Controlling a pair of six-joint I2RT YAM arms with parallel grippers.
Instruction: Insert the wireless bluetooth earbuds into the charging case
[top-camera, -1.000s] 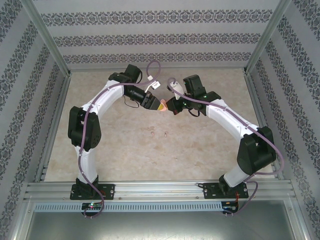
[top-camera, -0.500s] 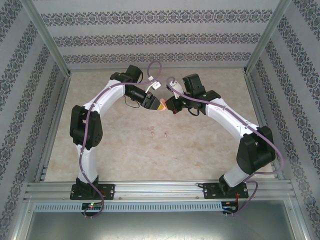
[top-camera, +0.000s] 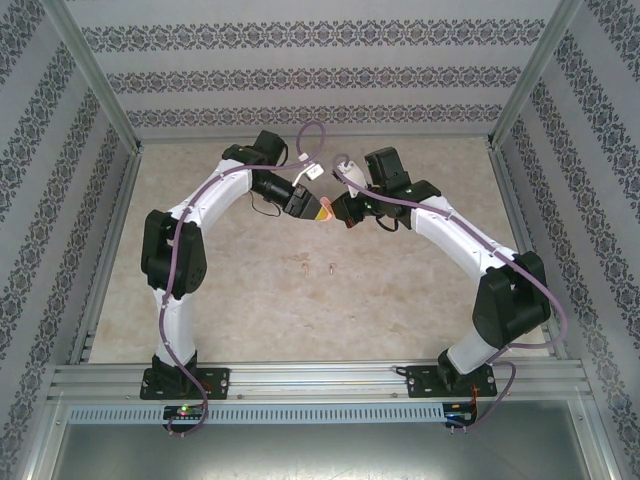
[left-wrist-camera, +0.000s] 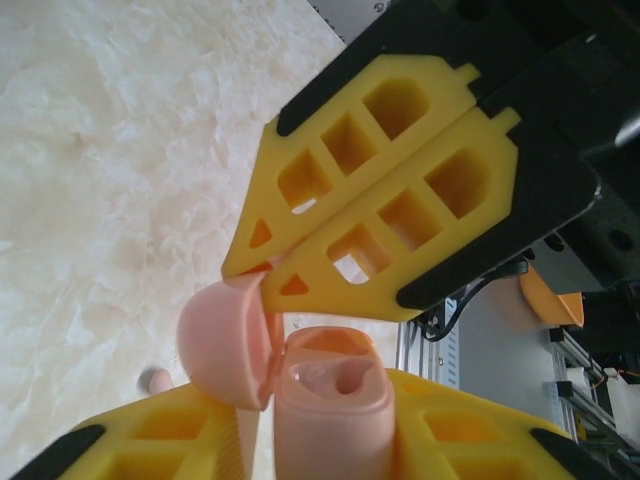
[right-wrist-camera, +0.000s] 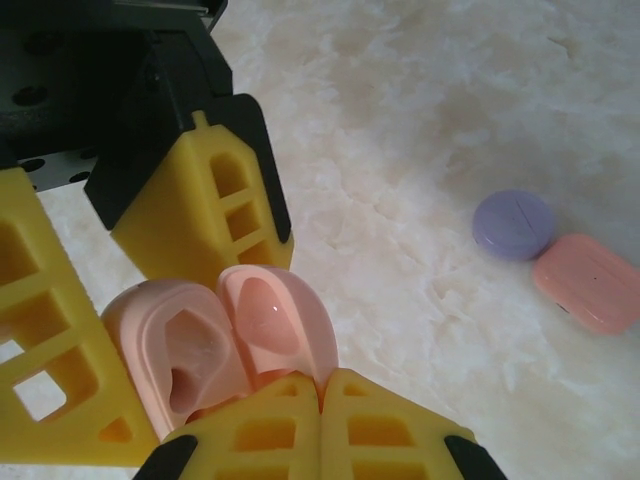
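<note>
A pale salmon charging case (left-wrist-camera: 330, 415) is held up above the table, my left gripper (left-wrist-camera: 325, 440) closing on its body. Its hinged lid (left-wrist-camera: 228, 340) stands open, and the moulded cavity inside holds nothing. My right gripper (right-wrist-camera: 320, 400) is shut on the edge of that lid (right-wrist-camera: 275, 320), next to the case body (right-wrist-camera: 175, 360). In the top view the left gripper (top-camera: 316, 207) and right gripper (top-camera: 338, 210) meet at the case (top-camera: 325, 211). Two tiny earbuds (top-camera: 306, 266) (top-camera: 329, 267) lie on the table nearer the bases. One pale earbud (left-wrist-camera: 155, 379) shows below the lid.
A shut purple case (right-wrist-camera: 513, 224) and a shut coral-pink case (right-wrist-camera: 585, 282) lie side by side on the marbled table (top-camera: 400, 290). Metal frame rails (top-camera: 110, 230) and patterned walls bound the table on three sides.
Both grippers have stayed in place, the left one closing on the case. The earbuds on the table have not moved.
</note>
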